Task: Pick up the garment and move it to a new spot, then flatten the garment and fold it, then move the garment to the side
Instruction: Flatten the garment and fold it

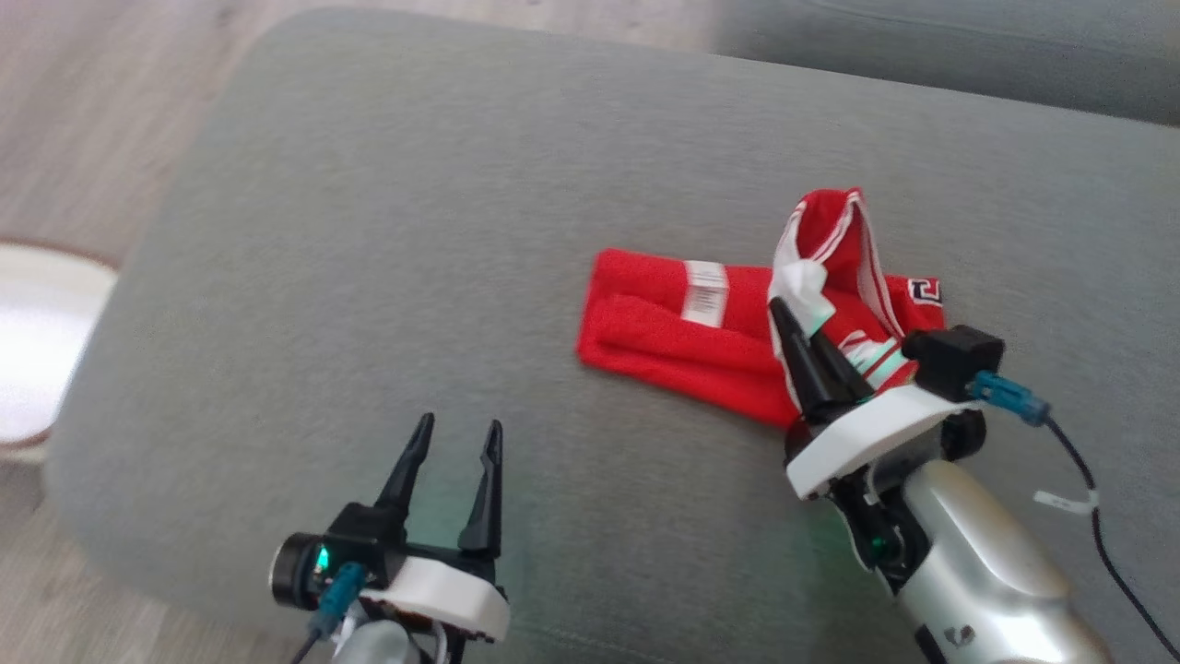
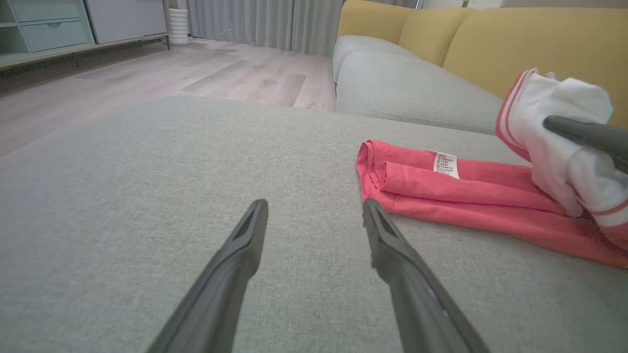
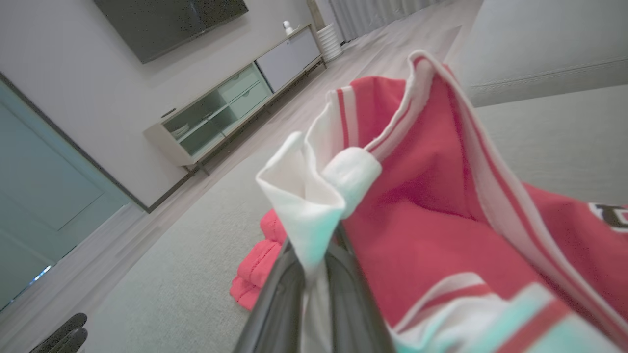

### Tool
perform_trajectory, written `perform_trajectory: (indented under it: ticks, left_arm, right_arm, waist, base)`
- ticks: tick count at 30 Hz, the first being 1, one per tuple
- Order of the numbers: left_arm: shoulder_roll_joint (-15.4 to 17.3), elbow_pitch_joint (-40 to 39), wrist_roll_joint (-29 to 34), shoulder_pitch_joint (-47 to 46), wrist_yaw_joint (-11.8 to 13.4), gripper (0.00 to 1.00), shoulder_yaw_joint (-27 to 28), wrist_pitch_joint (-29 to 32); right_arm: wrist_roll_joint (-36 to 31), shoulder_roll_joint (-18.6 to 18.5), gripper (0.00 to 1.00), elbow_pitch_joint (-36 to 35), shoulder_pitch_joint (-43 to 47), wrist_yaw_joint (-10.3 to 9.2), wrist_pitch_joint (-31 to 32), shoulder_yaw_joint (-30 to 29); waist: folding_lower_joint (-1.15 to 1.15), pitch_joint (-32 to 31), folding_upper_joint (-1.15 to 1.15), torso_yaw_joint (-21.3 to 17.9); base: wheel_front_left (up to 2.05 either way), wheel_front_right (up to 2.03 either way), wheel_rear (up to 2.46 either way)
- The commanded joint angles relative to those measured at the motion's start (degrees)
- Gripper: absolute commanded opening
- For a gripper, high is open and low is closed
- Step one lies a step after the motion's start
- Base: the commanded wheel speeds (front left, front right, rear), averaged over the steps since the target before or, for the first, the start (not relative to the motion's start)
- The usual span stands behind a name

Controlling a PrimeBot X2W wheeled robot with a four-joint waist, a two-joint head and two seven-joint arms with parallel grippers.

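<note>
Floor [image 1: 83,111] of pale wood shows at 10 o'clock in the head view, and at 9 o'clock a pale round thing [image 1: 28,350] with a brown rim lies at the edge; what it is I cannot tell. To the right of it a wide grey cushion [image 1: 369,212] carries everything. At 7 o'clock the left pincer [image 1: 461,424] is over the cushion, its two dark fingers apart and holding nothing, pointing toward 12 o'clock. From it, the garment [image 1: 664,327] is at 2 o'clock, well apart from its fingertips. The garment is red with white stripes at the borders; its left part lies flat on the cushion in a long folded band, with a white label [image 1: 705,292] on top. Its right part is raised off the cushion and stands up like a small tent. The right pincer [image 1: 784,314] comes from 5 o'clock and its fingers are together, clamped on a white border of this raised part; in the right wrist view the white cloth goes down between the two fingers. A black cable [image 1: 1097,535] with a blue plug hangs from the right wrist at 4 o'clock.
</note>
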Motion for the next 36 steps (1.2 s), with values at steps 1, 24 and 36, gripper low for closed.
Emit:
perform_trajectory:
  ticks: [1,24,36]
  left_arm:
    - [0.23,-1.33,-0.67,-1.06,0.15,1.0,0.56,-0.55]
    - [0.23,-2.47,-0.03,-1.46,2.23,1.0,0.99,-0.55]
    - [0.22,-2.64,4.92,-1.54,4.24,1.0,6.41,-0.55]
  right_arm:
    - [0.23,1.25,0.0,-0.34,-2.83,0.2,-0.19,1.7]
    - [-18.35,4.84,1.0,4.59,-5.4,0.2,-5.39,-15.61]
    - [-32.74,6.21,1.0,-5.8,8.16,0.2,-5.41,-31.28]
  waist:
    - [0.0,0.22,0.0,4.57]
    - [0.0,-0.33,0.0,4.23]
    - [0.0,-2.45,0.0,-7.31]
  base:
    - [0.0,0.0,0.0]
    - [0.0,0.0,0.0]
    - [0.0,0.0,0.0]
